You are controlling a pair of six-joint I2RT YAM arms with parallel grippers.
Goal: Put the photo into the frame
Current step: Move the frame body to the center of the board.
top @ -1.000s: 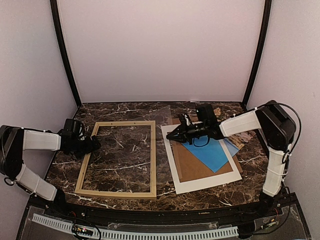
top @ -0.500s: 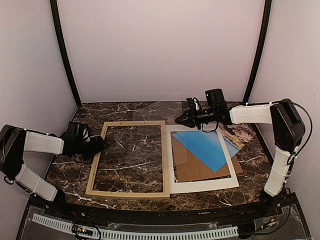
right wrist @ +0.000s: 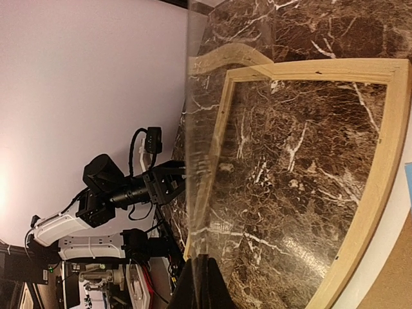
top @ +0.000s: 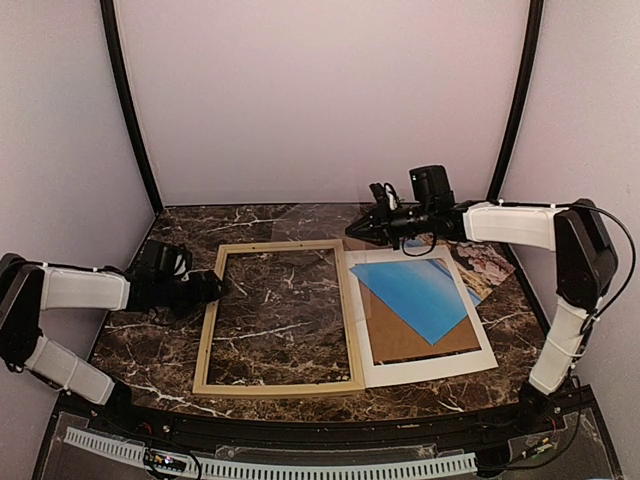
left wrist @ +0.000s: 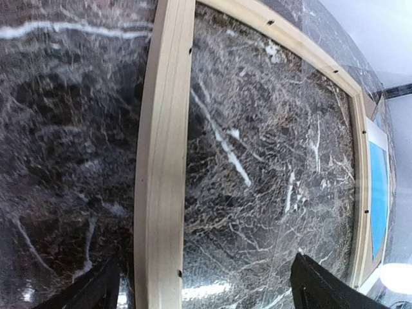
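Note:
The light wood frame lies flat mid-table; it also shows in the left wrist view and the right wrist view. My left gripper is open, its jaws straddling the frame's left rail. My right gripper is shut on the edge of a clear sheet and holds it above the frame's far right corner; the sheet stands edge-on above the fingers. The photo lies at the far right, mostly under a blue sheet.
A white mat lies against the frame's right side, with a brown backing board and the blue sheet under it. Dark marble table, walls close on three sides.
The frame has slid right with my left gripper at its left rail, pushing the white mat right. My right gripper has moved back from over the mat with the clear sheet.

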